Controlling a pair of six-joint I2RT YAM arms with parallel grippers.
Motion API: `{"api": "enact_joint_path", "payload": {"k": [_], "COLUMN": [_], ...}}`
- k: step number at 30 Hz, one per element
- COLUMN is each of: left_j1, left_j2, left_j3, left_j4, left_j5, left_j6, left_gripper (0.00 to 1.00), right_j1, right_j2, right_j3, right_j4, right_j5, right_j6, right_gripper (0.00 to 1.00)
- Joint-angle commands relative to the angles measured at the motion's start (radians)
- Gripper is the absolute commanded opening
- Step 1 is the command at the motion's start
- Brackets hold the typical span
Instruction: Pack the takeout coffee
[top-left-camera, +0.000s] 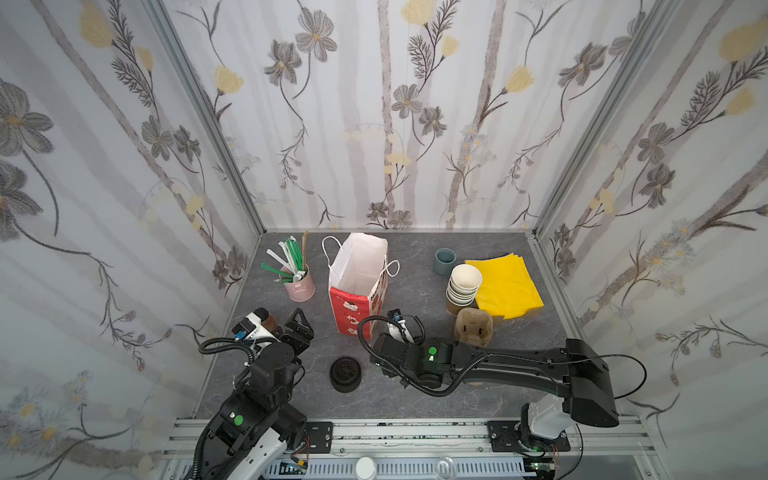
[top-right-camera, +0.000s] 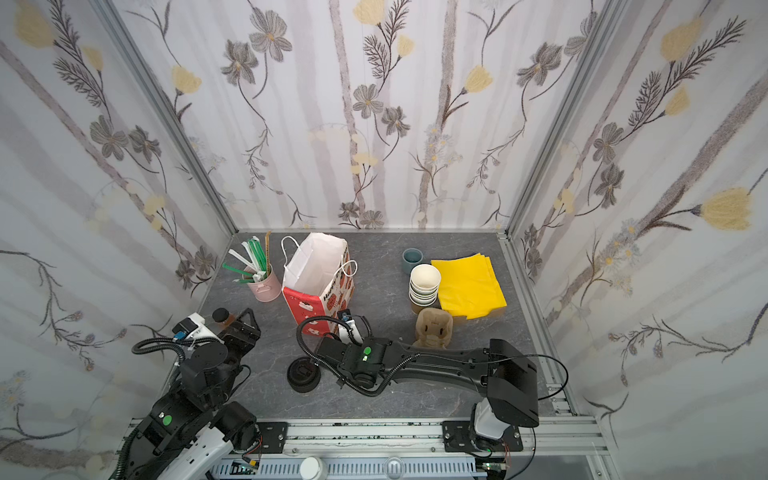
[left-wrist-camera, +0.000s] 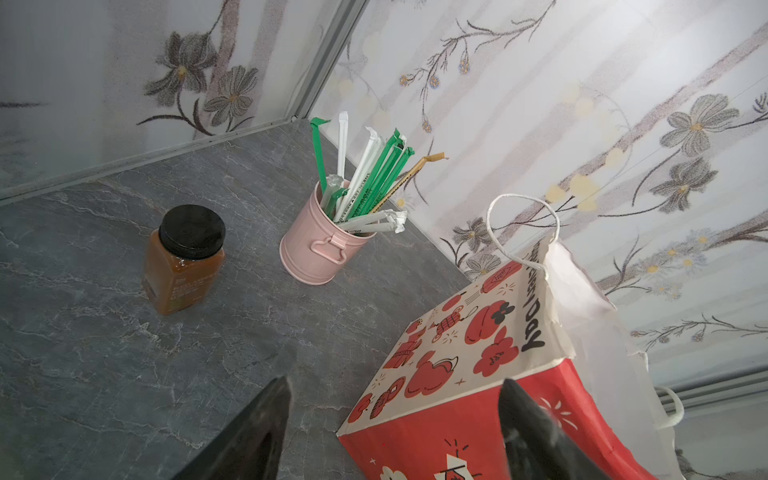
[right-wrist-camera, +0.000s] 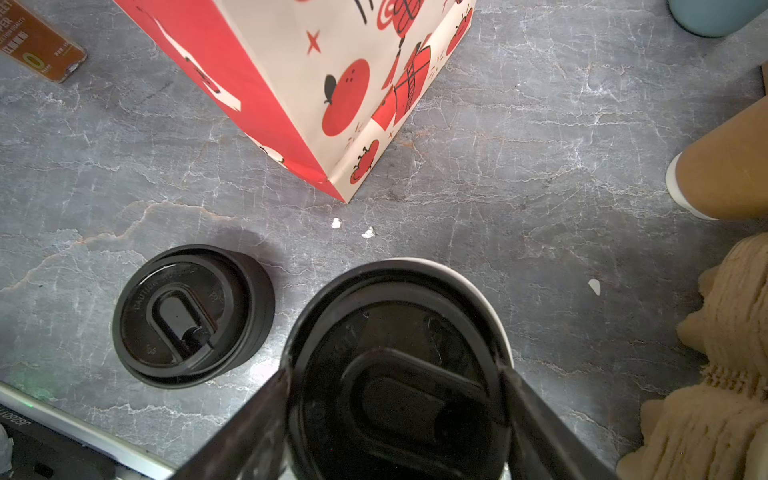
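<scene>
At the far left a brown jar (left-wrist-camera: 185, 259) with a black cap and a pink tin of wrapped straws (left-wrist-camera: 316, 249) stand back by the wall, likely kept out of the working lane. The left arm is folded close to its base, its wrist tipped towards the paper bag (top-left-camera: 357, 286). The left gripper (left-wrist-camera: 395, 380) has its fingers spread with nothing between them, near the bag's lower corner, probably ready to steady it.

The bag stands upright mid-table with its mouth open, which suits lowering a cup in from above. Just in front sits the squat stack of black lids (top-left-camera: 345, 375), apart from everything else.

The right arm stretches low from its base across the middle, wrist bent downward. The right gripper (right-wrist-camera: 395, 370) pinches the takeout coffee (right-wrist-camera: 401, 386) at the lid's two sides, just short of the bag's front corner. In both top views the wrist hides the cup, and whether it is off the table (top-left-camera: 415, 266) cannot be told.

Further right sit pulp cup carriers (top-left-camera: 473, 328), stacked empty cups (top-left-camera: 463, 286) and yellow napkins (top-left-camera: 505, 286).
</scene>
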Motion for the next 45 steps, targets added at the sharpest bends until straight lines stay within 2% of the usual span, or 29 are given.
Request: {"api": "enact_joint_path", "payload": {"k": [1,27,45], "left_j1": [-0.001,0.001,0.001], "left_j2": [0.002,0.013,0.049], "left_j3": [0.001,-0.002,-0.017], "left_j4": [0.036,0.043,0.048], "left_j5": [-0.012,-0.004,0.111], "left_j6": [0.005,0.001,0.003], "left_gripper": [0.79,0.79,0.8], "right_j1": [0.0,0.0,0.0], "right_j2": [-0.01,0.026,0.021], "right_j3": [0.014,-0.011,-0.084], "right_j4": [0.001,-0.011,0.034], "right_j5": [0.044,0.016,-0.064], "right_j6": [0.006,0.035,0.039], "right_gripper": [0.76,0.76,0.75]}}
